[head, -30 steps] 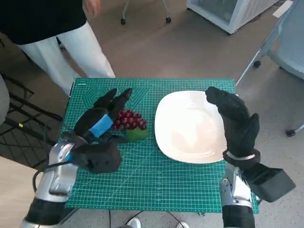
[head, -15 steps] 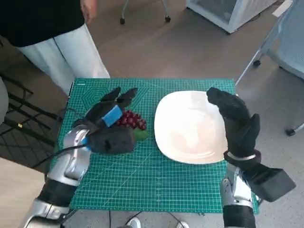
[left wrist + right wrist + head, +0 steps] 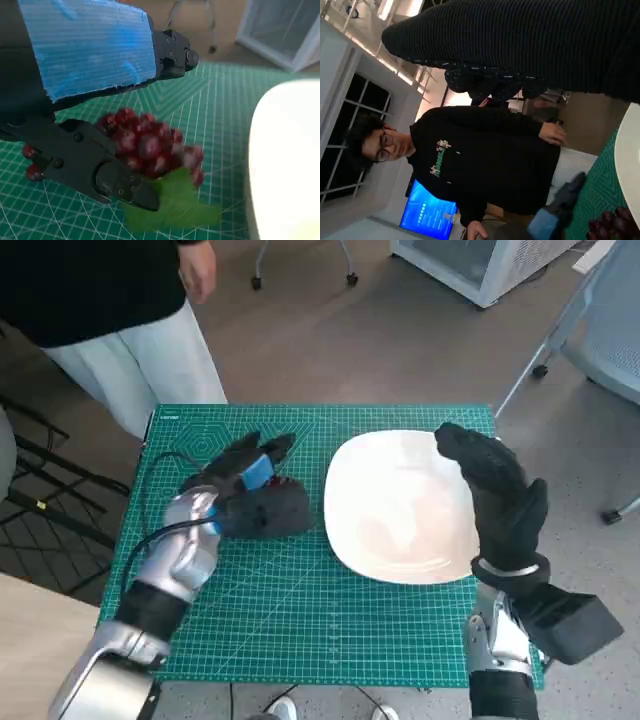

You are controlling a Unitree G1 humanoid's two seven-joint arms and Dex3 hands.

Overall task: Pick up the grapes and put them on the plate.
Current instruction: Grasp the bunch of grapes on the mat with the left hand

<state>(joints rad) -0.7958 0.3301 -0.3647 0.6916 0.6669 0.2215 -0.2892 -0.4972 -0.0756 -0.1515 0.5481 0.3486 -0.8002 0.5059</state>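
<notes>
A bunch of dark red grapes (image 3: 150,145) with a green leaf (image 3: 175,207) lies on the green cutting mat (image 3: 330,630), just left of the white plate (image 3: 390,510). My left hand (image 3: 245,495) hovers right over the bunch and hides nearly all of it in the head view. In the left wrist view its fingers (image 3: 175,47) are spread to either side of the grapes without closing on them. My right hand (image 3: 497,490) is held fingers up over the plate's right rim and holds nothing. The right wrist view shows the grapes (image 3: 610,227) low beside the plate's edge (image 3: 630,150).
A person in a black top and white trousers (image 3: 130,350) stands at the table's far left corner. A black rack (image 3: 40,500) is left of the table, a white cabinet (image 3: 480,265) and a chair (image 3: 600,330) are at the back right.
My left hand has moved right and forward along the mat until it covers the grapes. The right hand has stayed over the plate's rim. The person has shifted slightly.
</notes>
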